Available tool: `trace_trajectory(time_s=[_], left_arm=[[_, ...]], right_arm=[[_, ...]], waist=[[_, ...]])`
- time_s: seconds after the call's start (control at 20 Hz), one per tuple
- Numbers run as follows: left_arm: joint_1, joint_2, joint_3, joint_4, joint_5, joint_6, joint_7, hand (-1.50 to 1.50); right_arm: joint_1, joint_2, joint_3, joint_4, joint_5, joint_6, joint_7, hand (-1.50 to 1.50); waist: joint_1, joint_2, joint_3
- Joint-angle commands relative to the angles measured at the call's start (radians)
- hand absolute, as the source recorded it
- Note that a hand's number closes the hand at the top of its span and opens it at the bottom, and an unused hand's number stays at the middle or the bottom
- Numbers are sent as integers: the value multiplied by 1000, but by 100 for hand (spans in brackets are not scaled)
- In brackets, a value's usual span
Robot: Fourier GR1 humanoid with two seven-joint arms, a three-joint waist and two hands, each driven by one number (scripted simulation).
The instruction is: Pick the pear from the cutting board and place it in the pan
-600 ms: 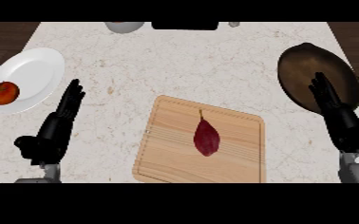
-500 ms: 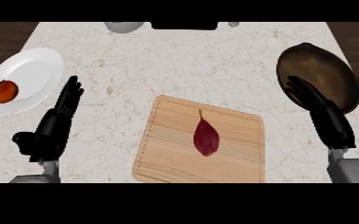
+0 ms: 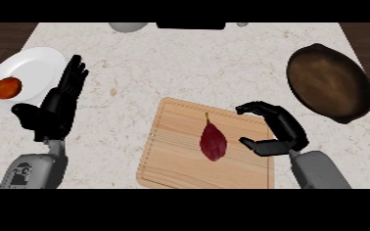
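Arching right hand (image 3: 284,131) just beside pear (image 3: 212,144); pear lying on cutting board (image 3: 177,166)

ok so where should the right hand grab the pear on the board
Probably across the wide lower body of the pear, not the thin stem end pointing away from the robot. It lies flat, lengthwise on the cutting board, so come in from its right, where the right hand is cupped toward it.
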Motion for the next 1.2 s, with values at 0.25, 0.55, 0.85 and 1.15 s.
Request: trace_trajectory(time_s=[0.25,0.55,0.85,1.15], left_arm=[[-57,6,38,75,9,-14,6,0],[-12,-3,27,68,-3,-17,-13,0],[-100,-7,65,167,-22,-10,-49,0],[-60,-1,63,36,-7,-27,61,0]], right_arm=[[-211,-222,-106,218,104,145,-207,-150],[-298,-405,-31,133,223,251,-131,-150],[-453,-322,-61,128,227,260,43,-150],[-484,-230,-81,8,242,251,211,-150]], waist=[[-19,-6,-4],[-20,-10,-5],[-31,-10,-5],[-31,-15,-5]])
